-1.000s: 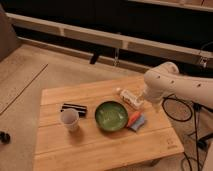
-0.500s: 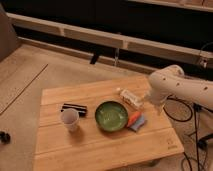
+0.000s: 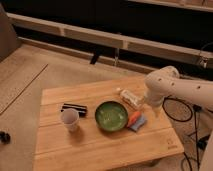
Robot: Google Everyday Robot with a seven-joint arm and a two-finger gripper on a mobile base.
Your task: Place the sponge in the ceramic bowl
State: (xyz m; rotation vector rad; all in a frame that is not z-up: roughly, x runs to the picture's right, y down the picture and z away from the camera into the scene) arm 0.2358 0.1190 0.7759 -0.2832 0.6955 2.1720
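The sponge (image 3: 140, 123), a small light-blue pad, lies flat on the wooden table (image 3: 100, 147), just right of the ceramic bowl. An orange carrot-like object (image 3: 133, 118) rests against its left side. The ceramic bowl (image 3: 111, 115) is round, glossy green and has nothing in it. It sits near the table's middle. My gripper (image 3: 148, 105) is at the low end of the white arm (image 3: 167, 86). It hovers over the table's right side, to the right of the white packet (image 3: 129, 97) and the sponge, slightly behind the sponge.
A small white cup (image 3: 69, 119) stands left of the bowl, with a flat black object (image 3: 74, 108) just behind it. Cables (image 3: 192, 117) lie beyond the table's right edge. A low ledge (image 3: 100, 37) runs along the back.
The arm has shifted slightly over the table's right side, first right and then back left. The sponge, bowl and other objects have not moved.
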